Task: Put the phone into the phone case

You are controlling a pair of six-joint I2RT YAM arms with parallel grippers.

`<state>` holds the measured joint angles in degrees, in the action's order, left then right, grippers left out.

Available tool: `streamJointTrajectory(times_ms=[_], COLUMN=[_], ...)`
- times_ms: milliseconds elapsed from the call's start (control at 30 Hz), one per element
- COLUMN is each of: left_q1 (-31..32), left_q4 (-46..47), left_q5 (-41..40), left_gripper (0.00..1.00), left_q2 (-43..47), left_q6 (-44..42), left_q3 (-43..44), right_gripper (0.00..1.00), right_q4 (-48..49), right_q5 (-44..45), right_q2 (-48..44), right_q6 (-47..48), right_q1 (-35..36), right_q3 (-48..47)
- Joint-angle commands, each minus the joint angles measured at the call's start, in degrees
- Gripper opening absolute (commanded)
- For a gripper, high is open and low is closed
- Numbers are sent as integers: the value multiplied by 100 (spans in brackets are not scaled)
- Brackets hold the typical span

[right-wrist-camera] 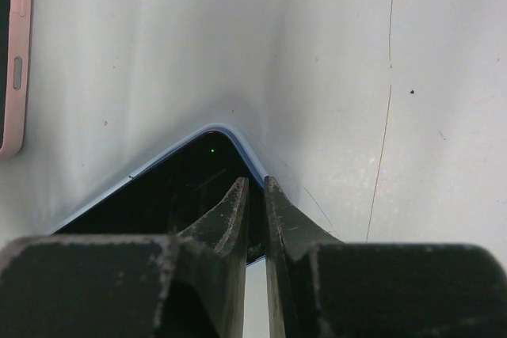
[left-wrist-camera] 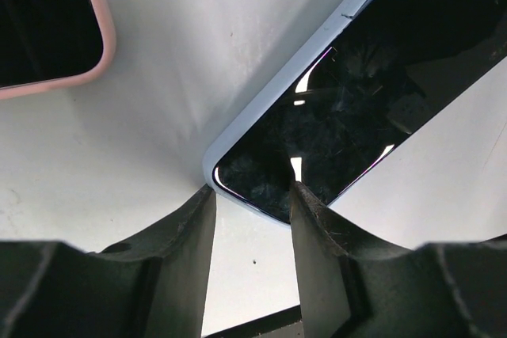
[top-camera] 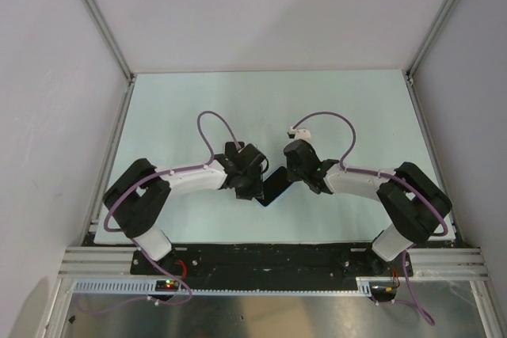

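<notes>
The phone (left-wrist-camera: pixel 356 108) is a black glass slab lying partly inside the light blue phone case (left-wrist-camera: pixel 277 81), whose rim runs along one long edge and round a corner. My left gripper (left-wrist-camera: pixel 252 191) straddles that corner. One fingertip touches the blue rim and the other the phone's bare edge. My right gripper (right-wrist-camera: pixel 255 184) is nearly closed, pinching the blue case (right-wrist-camera: pixel 218 130) rim at another corner, over the phone (right-wrist-camera: pixel 174 187). From above, the phone (top-camera: pixel 275 187) lies diagonally between the left gripper (top-camera: pixel 252 184) and the right gripper (top-camera: pixel 297 170).
A pink-cased phone (left-wrist-camera: pixel 47 29) lies on the pale table just beyond the blue one, its side edge (right-wrist-camera: pixel 12 61) at the left of the right wrist view. A metal frame rail (top-camera: pixel 269 263) borders the near table edge.
</notes>
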<state>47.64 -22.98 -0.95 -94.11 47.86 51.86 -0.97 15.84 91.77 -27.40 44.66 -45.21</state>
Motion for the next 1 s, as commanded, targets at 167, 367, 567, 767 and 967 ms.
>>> streamJointTrajectory(times_ms=[167,367,567,767,967], left_q1=[-303,-386,-424,-428,-433], left_q4=[865,851,751,649,570], left_q5=[-369,-338,-293,-249,-221], left_gripper=[45,45,45,46,51], left_q2=[-496,-477,-332,-78,310], left_q6=[-350,-496,-634,-710,-753], left_q3=[357,439,476,397,258], right_gripper=[15,15,20,29,33], right_q4=[-948,-886,-891,-960,-1010], right_q5=[-2029,-2200,-2318,-2222,-2125], right_q2=[171,-94,-327,-477,-546], right_q6=[-594,-599,-538,-371,-142], right_q1=[291,-97,-528,-827,-1043], right_q3=[401,391,324,147,-52])
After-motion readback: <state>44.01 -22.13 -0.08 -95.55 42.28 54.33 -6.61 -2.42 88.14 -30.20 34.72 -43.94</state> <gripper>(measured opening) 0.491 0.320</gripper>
